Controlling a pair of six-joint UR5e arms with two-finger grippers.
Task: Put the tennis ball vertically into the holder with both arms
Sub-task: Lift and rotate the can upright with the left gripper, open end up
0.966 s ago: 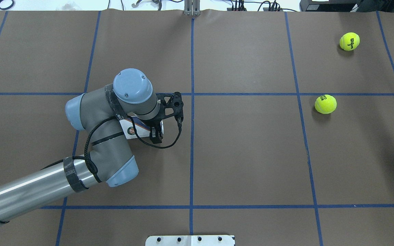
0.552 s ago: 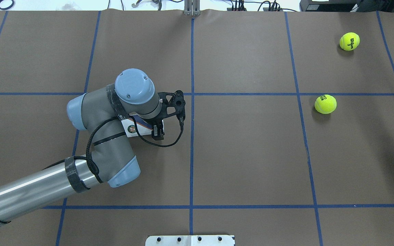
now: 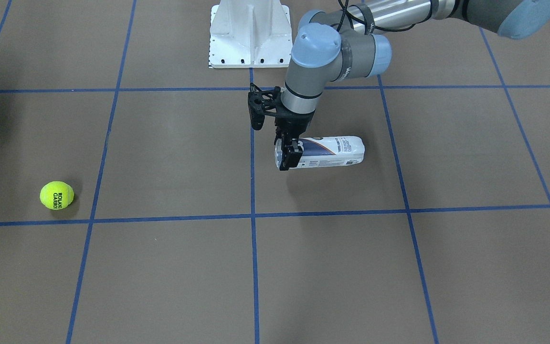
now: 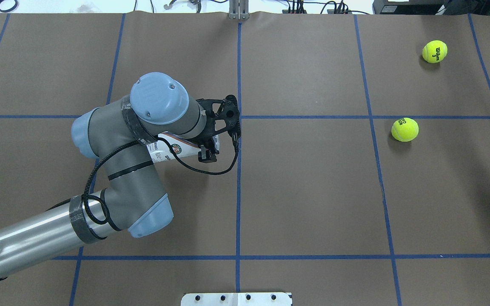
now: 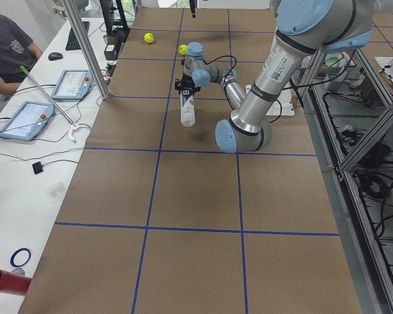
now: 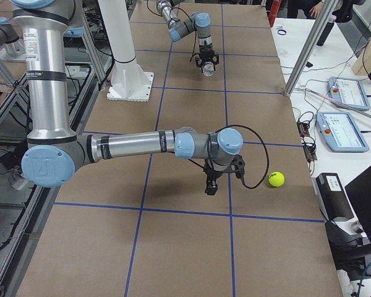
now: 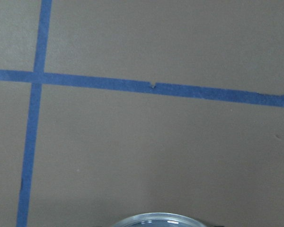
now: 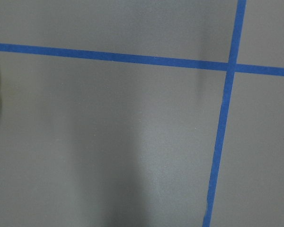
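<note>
My left gripper (image 3: 288, 155) is shut on the holder (image 3: 332, 152), a clear can with a white and navy label, gripping it near its silver-rimmed open end. The can lies roughly level, lifted above the table, and shows in the overhead view (image 4: 172, 149) under the wrist. Its rim (image 7: 156, 220) edges the left wrist view. The tennis ball (image 4: 405, 129) with black ROLAND GARROS print (image 3: 57, 195) rests on the table far to the right. My right gripper (image 6: 211, 185) hangs over the table a little short of the ball (image 6: 276, 179). It is open.
A second ball (image 4: 434, 51), printed Wilson, lies at the far right corner. The white pedestal base (image 3: 249, 33) stands at the robot's edge. Blue tape lines grid the brown table (image 4: 313, 191). Operators' tablets (image 5: 26, 121) lie on the side bench.
My left arm has risen and moved right and away from the robot, carrying the can off the table. The balls have not moved.
</note>
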